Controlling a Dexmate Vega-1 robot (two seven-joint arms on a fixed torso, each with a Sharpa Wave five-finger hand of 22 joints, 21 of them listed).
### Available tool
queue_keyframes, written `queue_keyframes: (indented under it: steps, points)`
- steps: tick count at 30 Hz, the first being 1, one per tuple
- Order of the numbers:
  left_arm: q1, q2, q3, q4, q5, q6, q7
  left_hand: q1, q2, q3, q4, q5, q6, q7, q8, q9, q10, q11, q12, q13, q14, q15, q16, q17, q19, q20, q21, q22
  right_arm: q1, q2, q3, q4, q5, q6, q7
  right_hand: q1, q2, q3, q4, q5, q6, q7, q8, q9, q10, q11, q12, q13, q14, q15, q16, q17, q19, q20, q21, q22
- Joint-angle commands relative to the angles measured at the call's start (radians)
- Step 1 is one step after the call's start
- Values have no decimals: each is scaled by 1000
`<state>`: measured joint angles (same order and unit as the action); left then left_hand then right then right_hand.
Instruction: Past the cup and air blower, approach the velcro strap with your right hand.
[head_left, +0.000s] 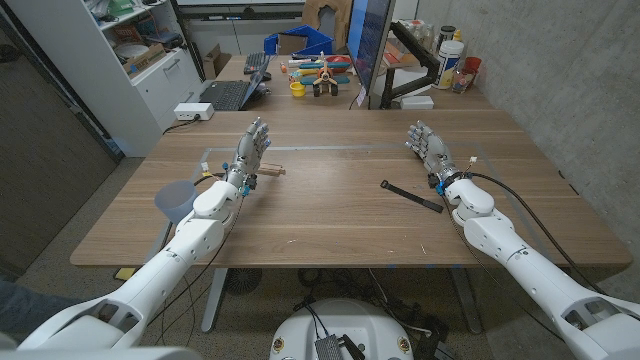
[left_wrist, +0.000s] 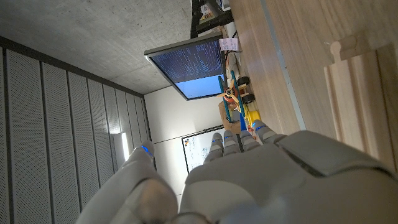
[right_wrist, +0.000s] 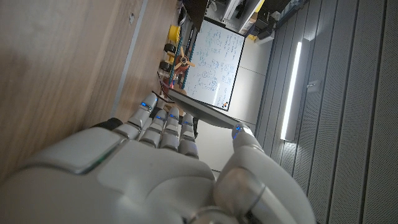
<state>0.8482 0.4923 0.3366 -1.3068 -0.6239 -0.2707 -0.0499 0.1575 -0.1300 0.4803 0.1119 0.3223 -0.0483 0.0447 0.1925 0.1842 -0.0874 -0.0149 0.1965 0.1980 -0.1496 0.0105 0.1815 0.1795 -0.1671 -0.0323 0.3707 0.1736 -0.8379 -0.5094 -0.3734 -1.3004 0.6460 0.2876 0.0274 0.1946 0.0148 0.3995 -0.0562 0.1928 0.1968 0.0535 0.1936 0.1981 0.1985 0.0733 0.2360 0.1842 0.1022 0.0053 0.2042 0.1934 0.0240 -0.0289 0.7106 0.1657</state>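
Head view: thin black velcro strap (head_left: 411, 196) lies flat beside the empty, spread right hand (head_left: 428, 150).

- A wooden table (head_left: 330, 215) stretches across the room.
- A small wooden block (head_left: 272, 171) lies on its left side.
- Behind it sit a laptop (head_left: 232, 93), a lit monitor (head_left: 372, 45) and colourful toys (head_left: 318, 74).
- White shelving (head_left: 140, 60) stands far left.

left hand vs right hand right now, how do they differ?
The left hand stands beside a small wooden piece; the right hand has the black velcro strap lying nearby, inward and nearer the robot. The left hand sits close to the grey cup, the right hand far from it. Both are empty, fingers extended.
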Motion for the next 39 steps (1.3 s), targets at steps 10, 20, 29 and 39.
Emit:
queue_keyframes:
  steps: [10, 20, 29, 39]
  points:
    - [36, -91, -125, -37, 110, 74, -66, 11, 3, 3, -2, 9, -8, -2, 7, 5, -7, -2, 6, 2, -8, 1, 7, 3, -73, -20, -1, 2, -9, -3, -1, -8, -2, 7, 0, 7, 4, 6, -1, 7, 10, -2, 5, 0, 7, -2, -1, 2, 8, 1, 3, 3, 6, -28, -3, 2]
    - [26, -116, -139, -35, 139, 89, -89, 11, 4, 1, -2, 11, -6, -1, 8, 5, -7, 2, 6, 0, -8, 0, 7, 3, -73, -19, -5, 3, -6, -19, -2, 6, -28, 48, 20, -9, -4, -8, -1, 8, -14, -61, -3, -3, 11, -46, -5, 1, 23, -36, 4, -1, 18, -38, -27, 2]
    - [26, -126, -149, -39, 153, 97, -97, 12, 6, -2, -3, 13, -2, 1, 9, 5, -7, 1, 7, -1, -7, 0, 7, 3, -72, -19, -9, 3, -4, -28, -1, 8, -38, 61, 26, -12, -6, -10, -1, 9, -16, -65, -2, -3, 9, -45, -8, 1, 23, -39, 2, -2, 18, -39, -34, 2]
    - [33, -134, -157, -42, 157, 104, -102, 13, 7, -4, -4, 14, 1, 1, 9, 5, -3, 2, 8, -2, -4, -1, 8, 3, -72, -18, -13, 3, 15, -25, -4, 42, -55, 100, 48, -13, -4, -10, -3, 12, -20, -81, -2, -3, -3, -59, -14, 1, 29, -44, 1, -5, 25, -41, -43, 1]
